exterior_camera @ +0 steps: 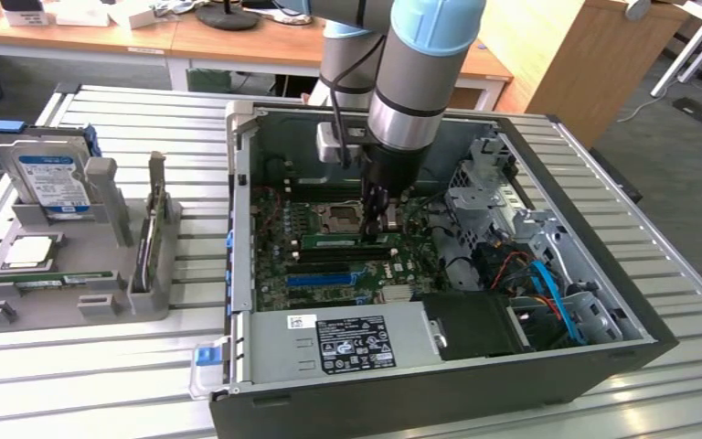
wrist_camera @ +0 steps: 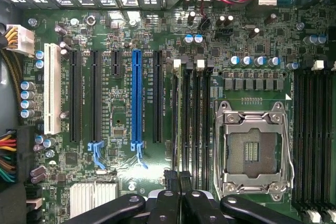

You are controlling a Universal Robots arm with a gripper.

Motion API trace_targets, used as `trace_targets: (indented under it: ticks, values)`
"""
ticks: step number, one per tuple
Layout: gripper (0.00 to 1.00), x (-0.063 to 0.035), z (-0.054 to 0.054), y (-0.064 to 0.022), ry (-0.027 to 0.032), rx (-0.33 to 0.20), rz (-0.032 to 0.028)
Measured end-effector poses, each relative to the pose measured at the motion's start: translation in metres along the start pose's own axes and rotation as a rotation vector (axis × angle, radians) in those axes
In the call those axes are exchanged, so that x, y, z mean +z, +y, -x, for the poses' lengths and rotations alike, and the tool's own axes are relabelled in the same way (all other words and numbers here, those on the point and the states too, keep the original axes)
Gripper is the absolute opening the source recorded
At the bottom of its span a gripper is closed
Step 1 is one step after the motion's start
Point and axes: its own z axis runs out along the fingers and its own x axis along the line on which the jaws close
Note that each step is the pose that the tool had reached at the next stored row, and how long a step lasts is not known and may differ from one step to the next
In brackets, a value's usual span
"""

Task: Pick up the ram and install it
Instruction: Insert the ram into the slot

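Item: open computer case [exterior_camera: 424,402] lying on its side on a slatted metal table [exterior_camera: 83,384]; we are reading positions off a clock face laid over the exterior view. The arm [exterior_camera: 412,91] is reaching down into the case from twelve o'clock, and its gripper [exterior_camera: 377,224] is hanging over the middle of the motherboard [exterior_camera: 314,283]. The ram [exterior_camera: 330,240], a narrow green stick, is sitting on edge in a memory slot just beside the empty processor socket [exterior_camera: 343,217], at its six o'clock. In the wrist view the gripper [wrist_camera: 177,179] is holding its black fingers [wrist_camera: 169,178] drawn together at one end of the ram [wrist_camera: 180,119], which is showing edge-on in its slot near the socket [wrist_camera: 252,150]. We cannot tell whether the tips are pinching the stick or only resting on its upper edge. At six o'clock of the motherboard a grey power supply [exterior_camera: 339,346] is occupying the case's near end. At three o'clock blue cables [exterior_camera: 547,283] are looping through the case. At nine o'clock of the case, well apart from the gripper, a grey parts tray [exterior_camera: 143,302] is standing on the table. It is holding a hard drive [exterior_camera: 48,174] upright at its twelve o'clock end, and a square silver processor chip [exterior_camera: 32,251] is lying flat at six o'clock of that drive.
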Motion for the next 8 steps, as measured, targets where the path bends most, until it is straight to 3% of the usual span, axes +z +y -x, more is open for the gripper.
trace_targets:
  ticks: [8]
  values:
    - [0.12, 0.0002, 0.0000, -0.0009, -0.0004, 0.000, -0.0001]
